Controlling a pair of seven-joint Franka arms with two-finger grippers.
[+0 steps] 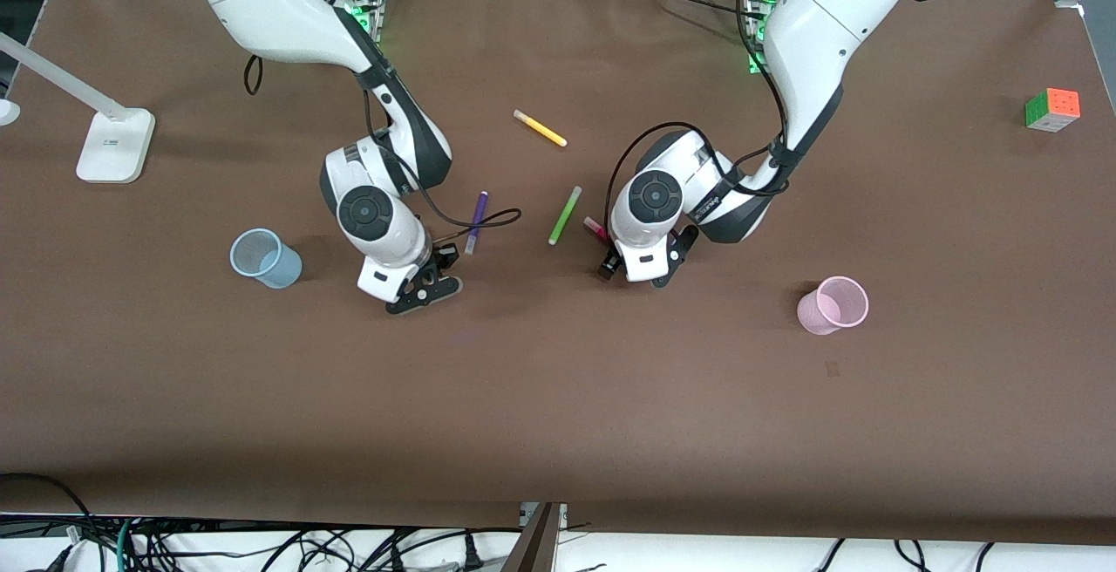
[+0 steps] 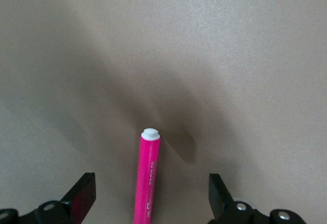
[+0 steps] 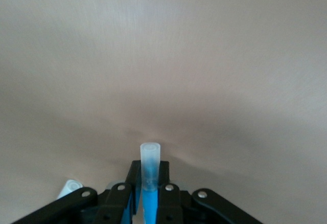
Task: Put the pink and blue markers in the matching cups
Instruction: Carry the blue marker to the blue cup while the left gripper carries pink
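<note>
The pink marker [image 2: 148, 178] lies on the table between the spread fingers [image 2: 84, 196] of my left gripper [image 2: 150, 199], which is open and touches nothing. In the front view only its tip [image 1: 595, 228] shows beside the left gripper [image 1: 638, 272]. My right gripper [image 3: 149, 183] is shut on the blue marker [image 3: 150, 198], whose pale cap [image 3: 150, 157] sticks out past the fingers. The right gripper [image 1: 425, 287] hides that marker in the front view. The blue cup [image 1: 261, 258] stands toward the right arm's end of the table, the pink cup [image 1: 834, 304] toward the left arm's end.
A purple marker [image 1: 477, 221], a green marker [image 1: 565, 215] and a yellow marker [image 1: 540, 128] lie between the arms. A colour cube [image 1: 1052, 109] sits at the left arm's end of the table, a white lamp base [image 1: 113, 145] at the right arm's end.
</note>
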